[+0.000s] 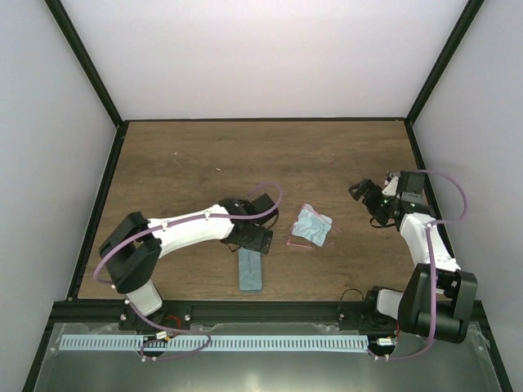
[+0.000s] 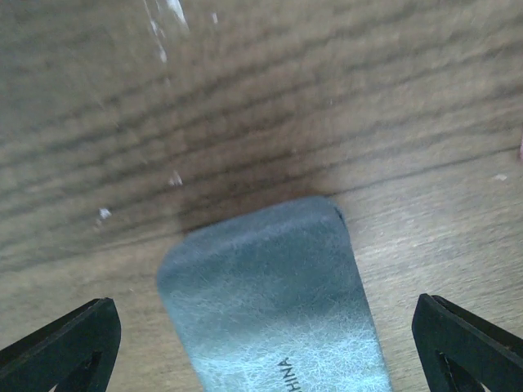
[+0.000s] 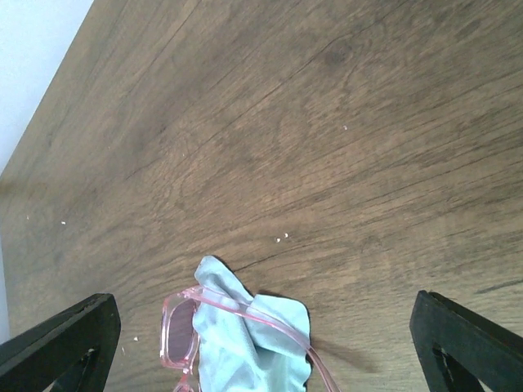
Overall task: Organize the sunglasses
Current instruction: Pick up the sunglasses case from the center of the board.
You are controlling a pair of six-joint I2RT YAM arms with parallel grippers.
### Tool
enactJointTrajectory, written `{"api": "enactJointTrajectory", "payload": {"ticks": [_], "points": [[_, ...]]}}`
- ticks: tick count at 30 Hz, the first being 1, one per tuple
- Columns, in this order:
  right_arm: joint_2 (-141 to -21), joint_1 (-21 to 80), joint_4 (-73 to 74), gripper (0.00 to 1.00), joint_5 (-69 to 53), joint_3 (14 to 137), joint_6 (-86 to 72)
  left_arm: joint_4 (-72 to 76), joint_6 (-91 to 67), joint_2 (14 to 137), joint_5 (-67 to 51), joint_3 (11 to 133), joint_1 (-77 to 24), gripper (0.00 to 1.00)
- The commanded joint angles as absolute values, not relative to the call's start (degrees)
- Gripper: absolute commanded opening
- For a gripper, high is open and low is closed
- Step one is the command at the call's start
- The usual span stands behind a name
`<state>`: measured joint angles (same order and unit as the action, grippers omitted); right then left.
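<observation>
The pink-framed sunglasses (image 1: pixel 296 238) lie on the table with the crumpled light-blue cloth (image 1: pixel 313 225) tucked in and over them. In the right wrist view one lens and one arm of the sunglasses (image 3: pixel 181 330) show with the cloth (image 3: pixel 245 343) under the arm. The teal-blue case (image 1: pixel 251 269) lies closed near the front edge. My left gripper (image 1: pixel 252 238) hovers over its far end, open, the case (image 2: pixel 270 302) between the spread fingertips and touching neither. My right gripper (image 1: pixel 369 196) is open and empty, right of the cloth.
The wooden table (image 1: pixel 204 163) is boxed in by white walls with a black frame. A metal rail (image 1: pixel 212 343) runs along the front by the arm bases.
</observation>
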<state>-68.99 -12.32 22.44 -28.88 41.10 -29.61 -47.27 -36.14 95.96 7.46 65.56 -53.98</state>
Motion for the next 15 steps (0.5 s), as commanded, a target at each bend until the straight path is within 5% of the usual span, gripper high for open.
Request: {"api": "enactJointTrajectory", "payload": {"ticks": [1, 5, 11, 15], "points": [[-67.7, -11.3, 25.5, 1.0, -29.7, 41.4, -27.7, -49.7, -39.7, 98.5, 4.7, 66.6, -55.4, 1.0], [-68.3, -10.6, 24.8, 1.0, -29.9, 40.8, -28.5, -49.6, -39.7, 99.5, 3.2, 65.6, -55.7, 0.99], [-69.1, -10.5, 24.9, 1.0, -29.4, 41.9, -28.7, -49.0, -39.7, 99.4, 2.3, 64.8, -55.6, 0.69], [-69.1, -10.1, 24.8, 1.0, -29.4, 41.6, -28.8, -47.6, -39.0, 100.4, 0.2, 64.3, -55.3, 0.67]]}}
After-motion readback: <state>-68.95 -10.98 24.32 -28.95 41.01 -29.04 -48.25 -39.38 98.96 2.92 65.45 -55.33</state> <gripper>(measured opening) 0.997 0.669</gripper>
